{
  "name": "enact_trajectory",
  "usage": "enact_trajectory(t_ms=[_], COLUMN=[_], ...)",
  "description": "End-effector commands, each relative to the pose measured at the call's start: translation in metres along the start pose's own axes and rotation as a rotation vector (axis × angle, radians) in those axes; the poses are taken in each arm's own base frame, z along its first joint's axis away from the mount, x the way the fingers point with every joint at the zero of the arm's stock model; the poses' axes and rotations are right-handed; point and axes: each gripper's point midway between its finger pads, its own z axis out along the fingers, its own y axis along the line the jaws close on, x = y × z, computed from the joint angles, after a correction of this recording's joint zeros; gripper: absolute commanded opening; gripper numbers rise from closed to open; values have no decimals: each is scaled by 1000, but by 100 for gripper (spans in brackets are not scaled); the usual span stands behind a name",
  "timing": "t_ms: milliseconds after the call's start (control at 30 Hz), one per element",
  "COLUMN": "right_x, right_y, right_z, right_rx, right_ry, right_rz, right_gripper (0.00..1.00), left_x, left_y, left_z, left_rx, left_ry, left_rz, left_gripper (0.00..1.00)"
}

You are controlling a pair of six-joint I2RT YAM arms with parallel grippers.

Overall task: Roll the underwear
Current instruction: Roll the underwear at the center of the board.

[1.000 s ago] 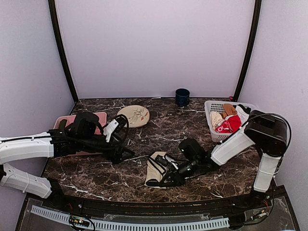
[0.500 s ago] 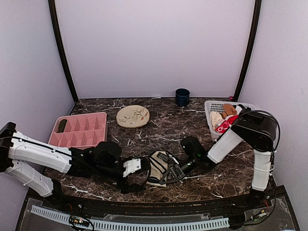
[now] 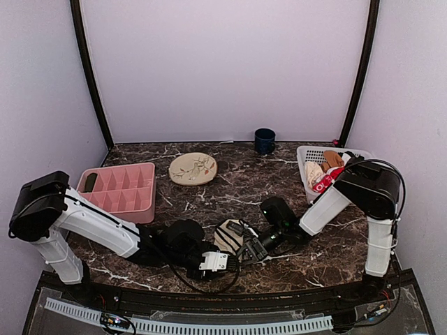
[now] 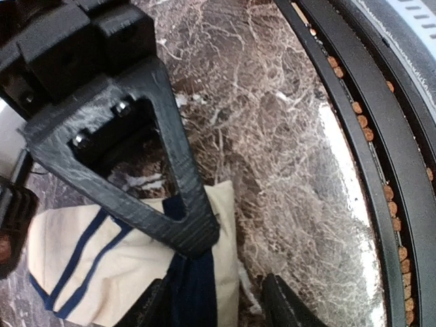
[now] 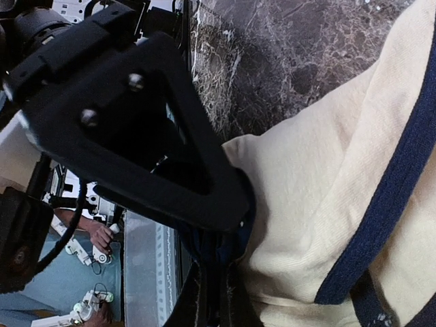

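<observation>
Nearest us, our left gripper (image 4: 204, 272) stands open astride the dark-trimmed edge of the underwear (image 3: 227, 236), which lies bunched on the marble table (image 3: 230, 192) near its front edge. Just beyond, our right gripper (image 5: 219, 257) pinches the same trim tight. Farther back we see the pink divided tray (image 3: 119, 188), patterned plate (image 3: 193, 168), laundry basket (image 3: 313, 151) and dark mug (image 3: 264, 140).

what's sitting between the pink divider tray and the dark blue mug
A round beige plate with a leaf pattern lies between the pink tray and the mug, apart from both; the top view shows it.
</observation>
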Motion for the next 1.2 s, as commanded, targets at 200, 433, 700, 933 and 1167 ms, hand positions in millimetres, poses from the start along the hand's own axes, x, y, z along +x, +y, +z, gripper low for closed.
enact_trajectory(t_ms=[200, 433, 700, 933, 1167], right_x=[-11, -23, -34, -53, -32], right_y=[-6, 1, 39, 80, 86], right_z=[-10, -47, -106, -183, -170], right_rx=[102, 392, 672, 919, 845], right_ry=[-27, -104, -276, -624, -529], right_rz=[-96, -329, -516, -528, -552], right_gripper=[13, 34, 55, 100, 92], left_x=[17, 12, 21, 20, 29], left_y=[-28, -40, -46, -43, -41], left_z=[14, 9, 11, 9, 13], left_rx=[160, 369, 596, 721, 825], left_ry=[104, 118, 130, 113, 139], left_rz=[-139, -457, -761, -907, -995], left_gripper=[11, 5, 4, 4, 4])
